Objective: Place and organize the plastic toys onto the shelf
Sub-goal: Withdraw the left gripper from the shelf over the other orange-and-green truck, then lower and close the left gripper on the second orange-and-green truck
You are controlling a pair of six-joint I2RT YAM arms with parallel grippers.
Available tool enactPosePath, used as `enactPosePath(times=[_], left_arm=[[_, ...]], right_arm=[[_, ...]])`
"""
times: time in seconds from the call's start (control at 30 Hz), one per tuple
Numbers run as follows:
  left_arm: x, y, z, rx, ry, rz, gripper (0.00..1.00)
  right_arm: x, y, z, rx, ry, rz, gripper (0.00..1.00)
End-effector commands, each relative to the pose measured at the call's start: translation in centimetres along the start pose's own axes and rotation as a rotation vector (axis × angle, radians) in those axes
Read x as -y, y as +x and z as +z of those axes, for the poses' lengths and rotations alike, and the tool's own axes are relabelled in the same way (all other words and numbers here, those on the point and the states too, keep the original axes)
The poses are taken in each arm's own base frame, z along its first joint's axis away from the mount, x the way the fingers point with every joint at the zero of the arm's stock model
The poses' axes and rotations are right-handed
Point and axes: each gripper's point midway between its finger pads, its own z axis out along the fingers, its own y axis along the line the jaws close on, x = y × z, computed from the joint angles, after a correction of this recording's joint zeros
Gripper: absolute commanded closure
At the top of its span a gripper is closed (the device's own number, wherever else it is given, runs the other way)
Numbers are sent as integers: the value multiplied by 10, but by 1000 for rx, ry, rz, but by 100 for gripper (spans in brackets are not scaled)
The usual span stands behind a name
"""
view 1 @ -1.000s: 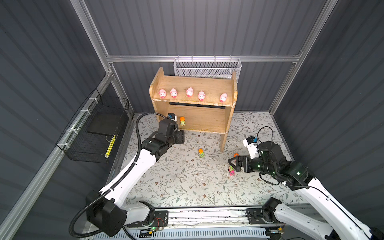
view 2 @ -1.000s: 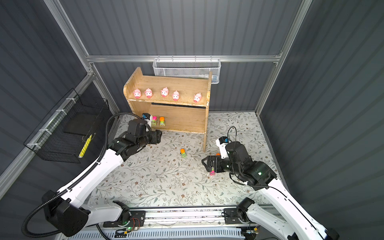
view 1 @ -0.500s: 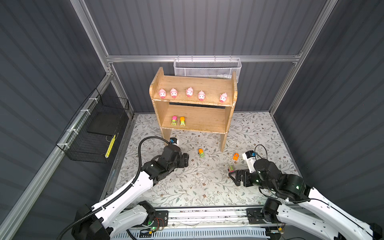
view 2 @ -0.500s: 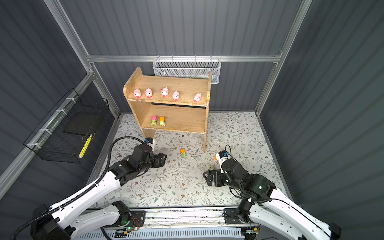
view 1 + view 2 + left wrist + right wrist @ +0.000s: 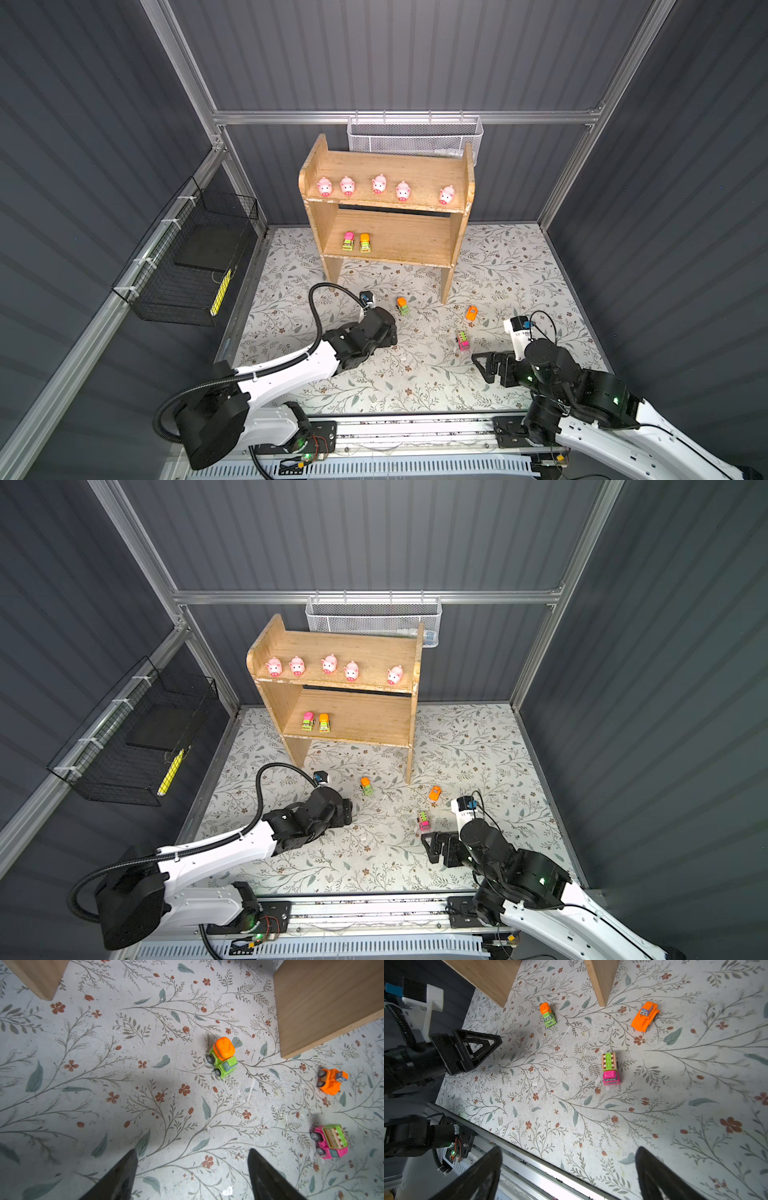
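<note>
Floral mat (image 5: pixel 415 374) covers the floor of a grey-walled cell, with the wooden shelf (image 5: pixel 395 166) standing at the back. Five pigs (image 5: pixel 378 184) line its upper tier and two cars (image 5: pixel 365 243) sit side by side on the lower one. Three more toys lie on the mat in front: a green truck (image 5: pixel 223 1057) near the shelf legs, an orange car (image 5: pixel 331 1081) and a pink truck (image 5: pixel 329 1140). Low over the mat, the left gripper (image 5: pixel 191 1153) has its jaws spread and empty, the green truck ahead of it. The right gripper (image 5: pixel 568 1149) is spread wide too, holding nothing. These toys look light, hard and slick, and likely to roll, so pinching across the flanks above the wheels seems safest
</note>
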Motion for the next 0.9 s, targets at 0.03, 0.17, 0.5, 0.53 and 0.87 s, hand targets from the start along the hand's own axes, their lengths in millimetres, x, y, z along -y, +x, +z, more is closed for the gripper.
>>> enactPosePath(times=[0.03, 0.17, 0.5, 0.53, 0.87], left_arm=[[15, -27, 5, 109, -62, -82, 17], [29, -29, 20, 139, -72, -97, 16], [45, -29, 66, 154, -208, -58, 17], [46, -29, 69, 157, -217, -54, 17], [52, -31, 111, 95, -291, -10, 21]], right_arm=[[11, -2, 3, 15, 64, 2, 1], [10, -6, -1, 37, 61, 1, 1], [7, -20, -22, 85, 43, 4, 1], [6, -19, -22, 81, 38, 2, 1], [-3, -23, -28, 83, -2, -10, 1]])
